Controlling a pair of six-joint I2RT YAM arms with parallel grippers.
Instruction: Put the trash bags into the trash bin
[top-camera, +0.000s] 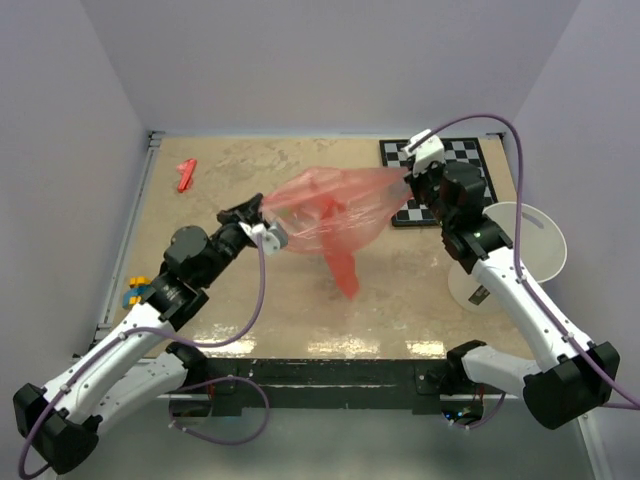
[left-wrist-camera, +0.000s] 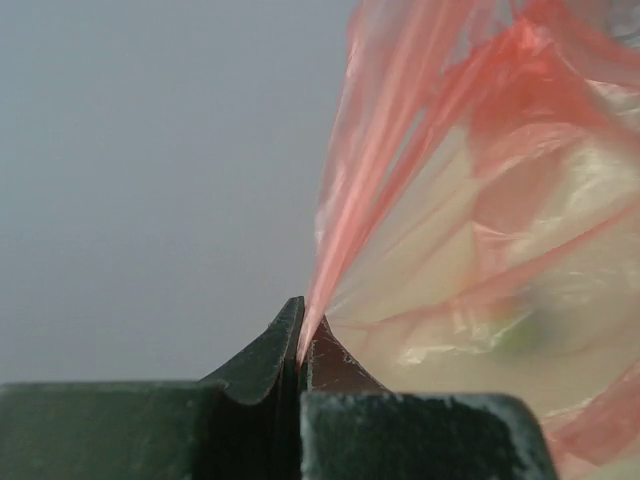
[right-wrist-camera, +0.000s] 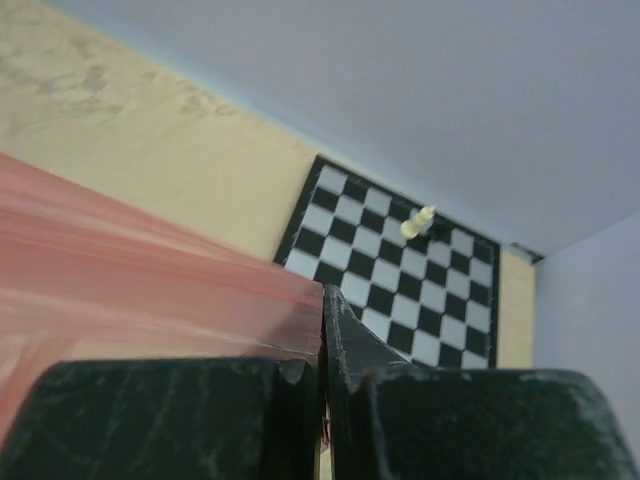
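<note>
The job is not done yet. The trash bag (top-camera: 330, 212) is not in the trash bin (top-camera: 540, 235). It hangs in the air over the middle of the table (top-camera: 230, 290), pulled out wide between the two arms. One long red end droops down toward the table.

The left gripper (top-camera: 262, 230) is pinched tight on the left edge of the bag. Its wrist view shows the thin pink film caught between the closed jaws. The right gripper (top-camera: 412, 178) is pinched tight on the other edge, up near the checkerboard (top-camera: 465, 152).

The bin sits at the right side of the table, past the right arm and well apart from the bag. It looks like it stands up, but that is hard to tell for sure. Its inside looks white, and nothing shows in it.

What is left, most likely, is to carry the bag over to the bin and get it in or around the mouth.

A small red piece (top-camera: 186, 174) lies by itself at the far left of the table.
</note>
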